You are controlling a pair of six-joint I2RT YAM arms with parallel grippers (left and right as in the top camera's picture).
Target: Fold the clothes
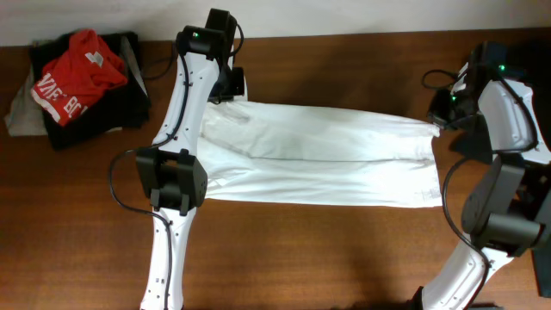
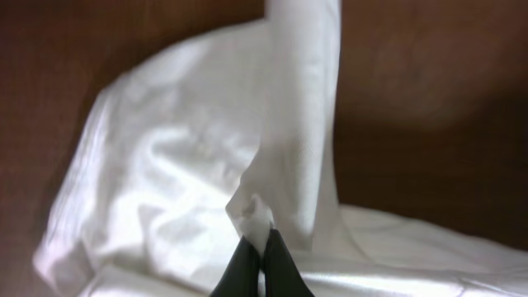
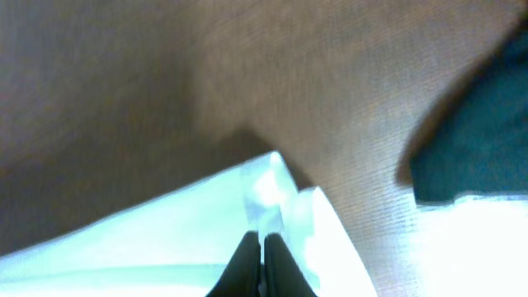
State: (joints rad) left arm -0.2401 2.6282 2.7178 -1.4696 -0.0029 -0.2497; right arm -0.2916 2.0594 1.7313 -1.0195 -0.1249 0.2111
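The large white soft cloth shirt (image 1: 318,155) looked smooth with a faint sheen; the brown wooden bench (image 1: 301,258) was matt.

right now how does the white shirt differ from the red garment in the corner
The white shirt lies stretched flat; the red garment sits crumpled on a dark pile. The left gripper and right gripper pinch the white shirt's ends; the red garment is untouched. The red garment bears white lettering; the white shirt looks plain. Both are cloth.

looks like a robotics lab bench. two cabled robot arms (image 1: 169,250) reach over the brown wooden table (image 1: 301,250), a pale wall (image 1: 344,13) behind it.
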